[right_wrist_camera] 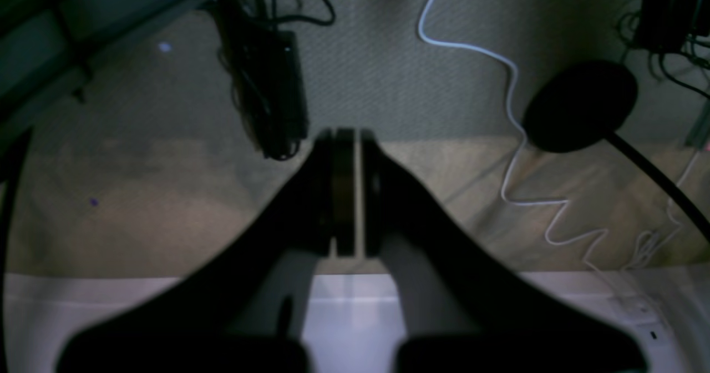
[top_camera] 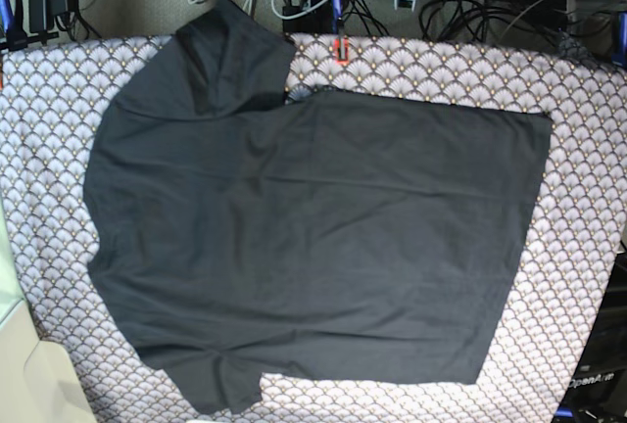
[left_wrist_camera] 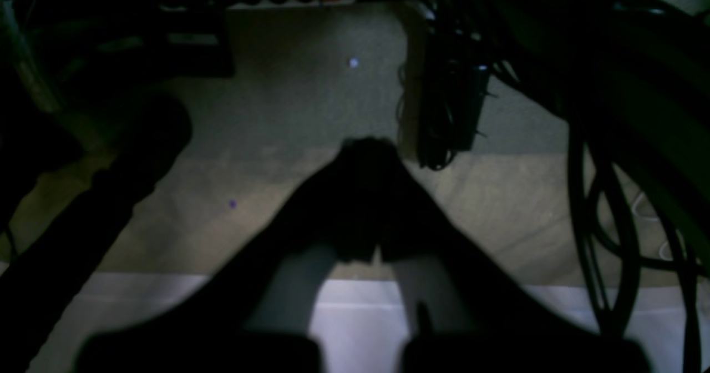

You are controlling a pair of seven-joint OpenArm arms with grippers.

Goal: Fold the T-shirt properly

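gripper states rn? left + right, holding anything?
Left gripper: closed, holding nothing, parked off the table over the floor.
Right gripper: closed, holding nothing.
T-shirt: lies flat on the table, untouched.

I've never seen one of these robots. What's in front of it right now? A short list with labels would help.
garment: one black T-shirt, spread flat, unfolded
lies on: table cover with a scallop pattern
sleeves: one toward the top edge, one toward the bottom edge of the base view
left gripper: shut, empty, over the floor
right gripper: shut, empty, over the floor
folding: not begun
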